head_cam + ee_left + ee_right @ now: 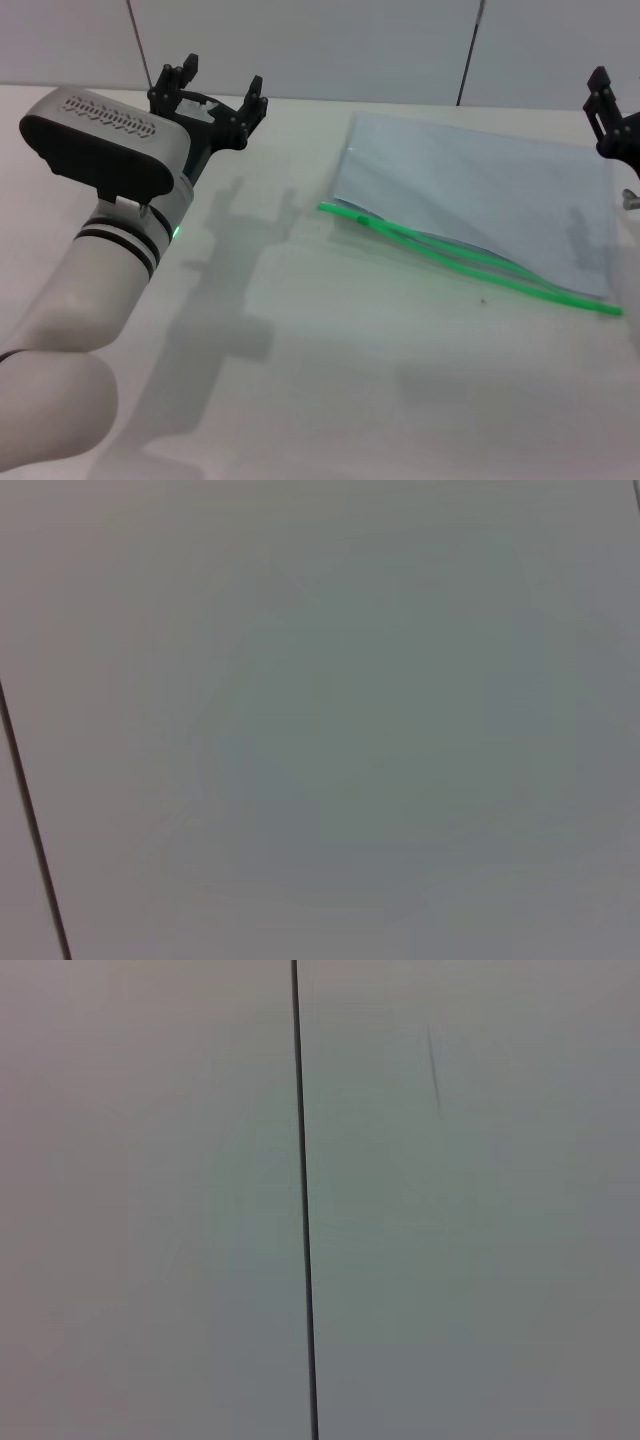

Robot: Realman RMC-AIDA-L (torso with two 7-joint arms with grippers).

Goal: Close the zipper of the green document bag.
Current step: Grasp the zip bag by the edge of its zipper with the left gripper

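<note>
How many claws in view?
2: left claw, open, at the table's far left, away from the bag; right claw at its far-right corner, partly cropped.

The head view looks forward and down from above onto the white table [330, 400], taking in the green document bag [480, 200] at right of center and the wall panels along the top. The 2 wrist views face only plain pale surface crossed by 1 dark seam each, sharing the wall panels' dark seams with the head view.

White table [330, 380], green document bag [480, 190] lying flat
</note>
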